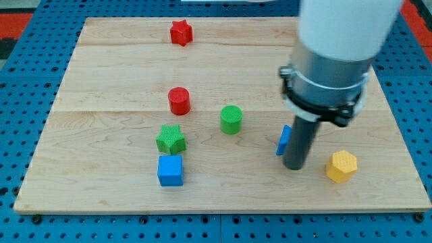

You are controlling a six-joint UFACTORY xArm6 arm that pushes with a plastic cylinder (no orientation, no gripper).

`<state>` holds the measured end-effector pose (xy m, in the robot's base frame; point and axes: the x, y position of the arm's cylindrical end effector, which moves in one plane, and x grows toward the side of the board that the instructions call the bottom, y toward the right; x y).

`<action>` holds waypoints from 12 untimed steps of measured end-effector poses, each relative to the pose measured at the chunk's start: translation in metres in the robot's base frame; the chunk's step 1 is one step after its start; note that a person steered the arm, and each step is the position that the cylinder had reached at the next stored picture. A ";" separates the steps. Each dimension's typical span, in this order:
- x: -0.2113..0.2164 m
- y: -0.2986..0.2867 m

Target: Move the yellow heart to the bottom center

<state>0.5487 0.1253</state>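
Camera view: seven small blocks sit on a pale wooden board [101, 61], which rests on a blue pegboard surface [20, 27]. An arm with a white upper body [344, 27] and a grey collar [327, 88] comes down from the view's top right and ends in a dark rod. My tip [295, 167] stands on the board in its lower right part; the arm carries no jaws, only this rod, so nothing is being gripped.

Two red blocks: a red star [181, 32] far up and to the view's left of my tip, near the board's top edge, and a red cylinder [179, 100] well to its left and somewhat higher.

Two green blocks: a green cylinder [231, 119] up and to the left of my tip, and a green star [171, 139] farther left, slightly above tip level.

Two blue blocks: a blue cube [170, 171] well to the left at about tip level, just below the green star, and a blue block [283, 140] right against the rod's left side, partly hidden so its shape cannot be made out.

One yellow block [341, 165], looking six-sided from here rather than clearly heart-shaped, lies just to the view's right of my tip, a narrow gap apart, near the board's bottom right.
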 end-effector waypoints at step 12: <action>-0.335 -0.062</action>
<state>0.2132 0.0630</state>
